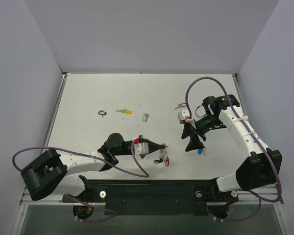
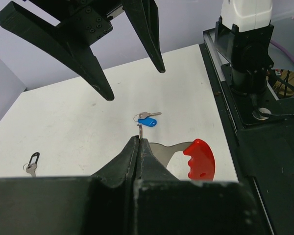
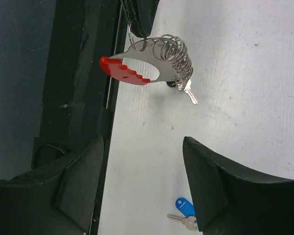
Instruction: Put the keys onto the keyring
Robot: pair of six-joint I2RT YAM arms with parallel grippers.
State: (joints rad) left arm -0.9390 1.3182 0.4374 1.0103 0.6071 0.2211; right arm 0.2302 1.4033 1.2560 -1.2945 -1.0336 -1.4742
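**Left jaws:** pressed together, pinching a thin wire loop of the keyring (image 2: 161,151). The ring hangs just off their tips, with its red tag (image 2: 201,159) on the side away from the pinch. In the right wrist view a coil of rings (image 3: 179,61) sits on the keyring, and one silver key (image 3: 187,92) already dangles from it.

**Right jaws:** spread wide and holding nothing, hovering above the worktop (image 1: 88,98) near the left jaws' tips. The blue-tagged key (image 3: 185,207) lies flat on the worktop below the gap, closer to one finger than the other and touched by neither.

**Farther out:** beyond both pairs of jaws, toward the far side, the yellow-tagged key (image 1: 125,111), the green-tagged key (image 1: 145,117) and a small black loop tag (image 1: 103,112) lie loose, well apart from the ring.

**Step in hand (judged):** the ring is being presented while the blue-tagged key is picked up.

**Next move calls for:**
- Centre the right jaws over the key.
- Lower them to the worktop and close on the tag or bow, leaving the key's own small ring free.
- Lift the key and carry it across to the held coil.

**Risks:** the key is thin and flat, so it may slide or be missed. The left pinch must hold steady.
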